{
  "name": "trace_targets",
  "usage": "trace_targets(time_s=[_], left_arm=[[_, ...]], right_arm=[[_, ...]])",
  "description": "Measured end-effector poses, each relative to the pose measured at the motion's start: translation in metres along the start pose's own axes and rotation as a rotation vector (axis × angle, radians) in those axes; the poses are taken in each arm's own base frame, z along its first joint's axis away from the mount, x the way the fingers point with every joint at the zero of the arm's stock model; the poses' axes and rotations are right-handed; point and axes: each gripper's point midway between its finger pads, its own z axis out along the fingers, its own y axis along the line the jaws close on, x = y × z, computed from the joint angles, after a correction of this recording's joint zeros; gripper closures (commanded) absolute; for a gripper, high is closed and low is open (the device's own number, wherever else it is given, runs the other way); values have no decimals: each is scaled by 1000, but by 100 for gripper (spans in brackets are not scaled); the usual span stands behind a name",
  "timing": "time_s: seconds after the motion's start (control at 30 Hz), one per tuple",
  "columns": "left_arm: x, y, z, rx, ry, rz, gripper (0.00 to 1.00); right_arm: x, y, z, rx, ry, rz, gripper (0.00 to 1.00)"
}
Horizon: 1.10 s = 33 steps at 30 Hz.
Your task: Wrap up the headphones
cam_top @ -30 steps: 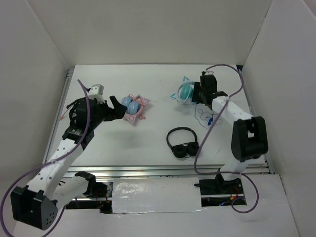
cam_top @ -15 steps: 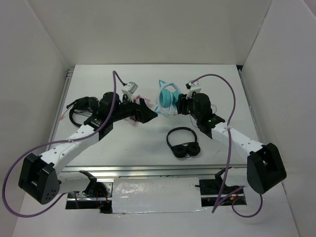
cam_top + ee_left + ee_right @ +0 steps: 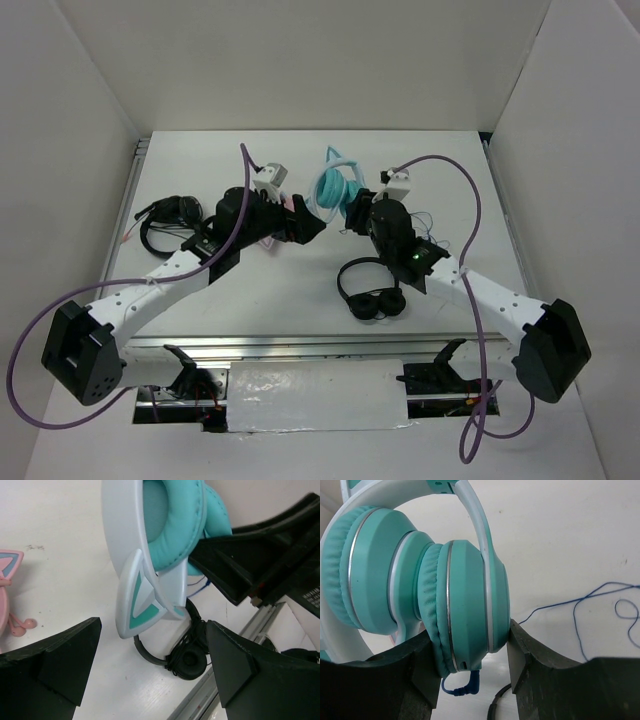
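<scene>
Currently the right claw (image 3: 470,639) clamps the headphones (image 3: 465,580), the left claw (image 3: 152,655) gaping beside them.

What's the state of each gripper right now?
Left gripper: open, holding nothing.
Right gripper: closed on one ear cup of the teal headphones.

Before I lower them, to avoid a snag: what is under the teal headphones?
Seen from the right wrist: their blue plug sticking out of the cup, white table, and an arc of the black headphones. From above, the teal headphones themselves cover the table directly beneath.
</scene>
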Motion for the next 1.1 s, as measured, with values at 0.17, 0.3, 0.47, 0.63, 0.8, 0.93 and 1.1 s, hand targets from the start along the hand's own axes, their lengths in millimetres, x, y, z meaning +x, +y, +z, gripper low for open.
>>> trace_targets(time_s=[0.17,0.3,0.47,0.63,0.8,0.93,1.1], left_arm=[[-3,3,0,-33,-41,2,1],[-3,2,-3,-18,-73,-15,10],[-7,0,-2,-10,-94,-25,42],[-12,-3,-2,1,-118,-53,81],[-16,-5,-2,8,-135,-52,100],[-19,-3,-1,-3,-147,-46,100],[-25,12,-3,-89,-151,3,100]], right_arm=[[8,9,-10,15,15,64,87],[17,25,-19,4,33,102,87],[17,39,-24,-15,32,181,97],[15,43,-25,-11,30,263,97],[10,47,-25,-11,31,289,58],[9,51,-25,-45,34,233,10],[-1,66,-34,-160,26,110,0]])
